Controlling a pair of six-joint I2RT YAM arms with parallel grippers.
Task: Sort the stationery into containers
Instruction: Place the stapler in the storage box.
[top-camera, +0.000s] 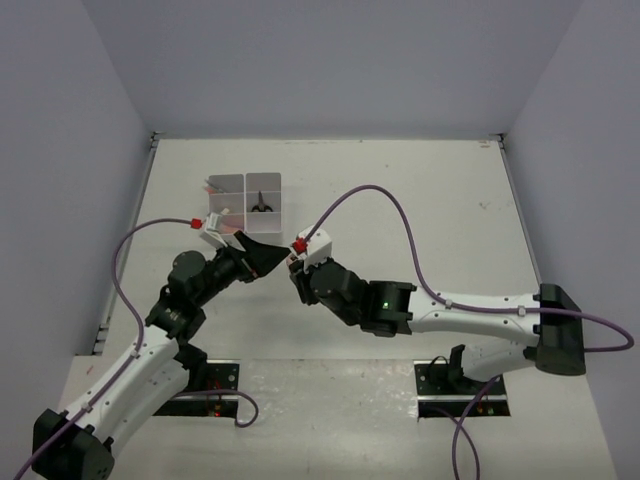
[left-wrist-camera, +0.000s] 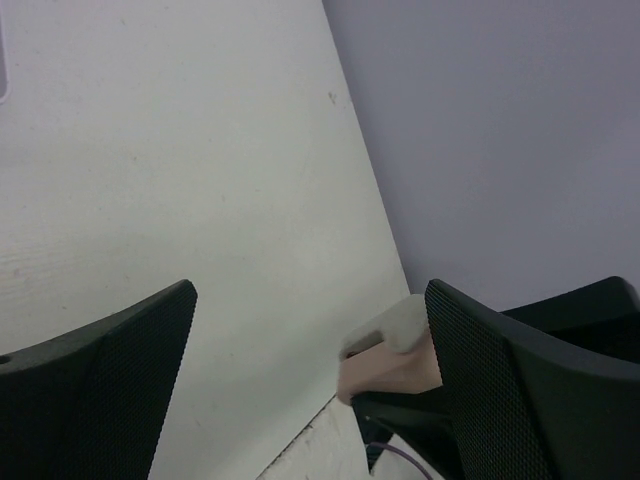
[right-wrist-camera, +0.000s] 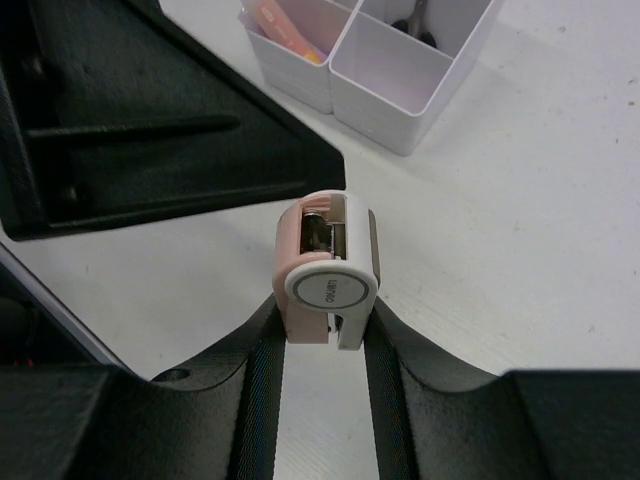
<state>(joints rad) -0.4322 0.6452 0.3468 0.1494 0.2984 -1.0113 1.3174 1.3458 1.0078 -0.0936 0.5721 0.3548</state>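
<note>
My right gripper (right-wrist-camera: 322, 318) is shut on a small pink and white eraser (right-wrist-camera: 328, 262), held well above the table. My left gripper (left-wrist-camera: 310, 375) stands open right beside it. In the left wrist view the eraser (left-wrist-camera: 392, 350) sits between the left fingers, close against the right-hand finger (left-wrist-camera: 530, 390). In the top view the two grippers meet tip to tip, left (top-camera: 272, 257) and right (top-camera: 297, 268), just in front of the white containers (top-camera: 245, 180). Black-handled scissors (top-camera: 262, 203) lie in one compartment, and a pink-orange marker (right-wrist-camera: 285, 25) lies in the neighbouring one.
The left arm covers the near-left part of the containers in the top view. Grey walls close the table on the left, far and right sides. A purple cable (top-camera: 390, 205) loops over the table behind the right arm.
</note>
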